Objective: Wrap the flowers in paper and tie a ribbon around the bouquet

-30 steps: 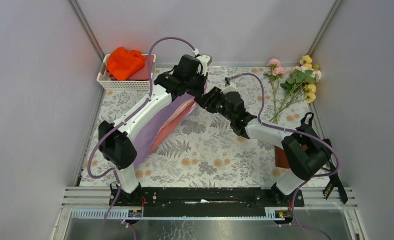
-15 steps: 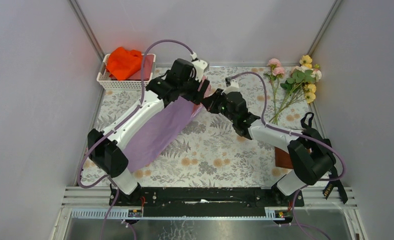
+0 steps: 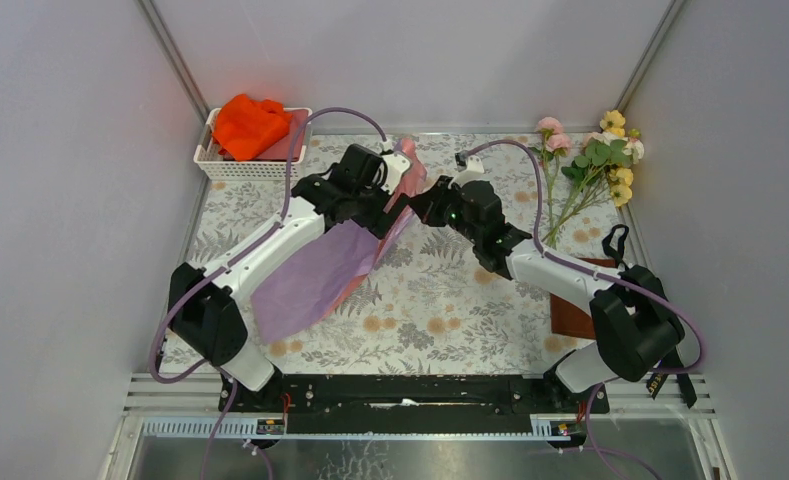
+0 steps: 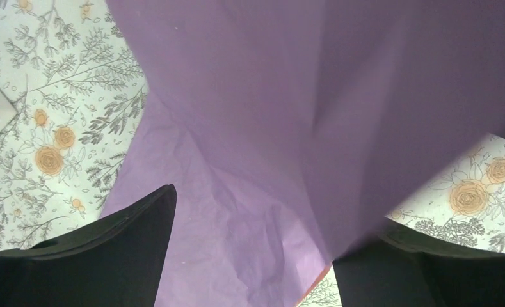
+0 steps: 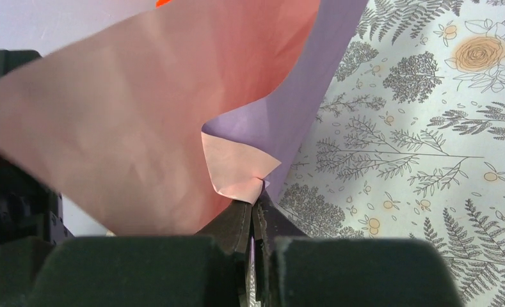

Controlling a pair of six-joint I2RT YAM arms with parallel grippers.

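The paper (image 3: 315,275), lavender with a pale pink layer, slopes from the tabletop up to the back centre. My right gripper (image 3: 417,206) is shut on its raised corner; in the right wrist view the fingertips (image 5: 257,206) pinch a folded pink and lavender corner of the paper (image 5: 141,115). My left gripper (image 3: 386,203) is just left of that corner and open. Its fingers (image 4: 115,256) stand wide apart with the paper (image 4: 269,96) hanging loose between and past them. The flowers (image 3: 590,165) lie at the back right. The ribbon (image 3: 670,365) hangs by the right arm's base.
A white basket (image 3: 232,165) holding an orange cloth (image 3: 250,122) stands at the back left. A brown square pad (image 3: 573,315) lies near the right arm's base. The floral tabletop (image 3: 440,300) is bounded by grey walls on three sides.
My left gripper opened and let go of the paper, then drew back toward the near left. My right gripper closed on the paper's corner and now holds it up. The sheet sagged open.
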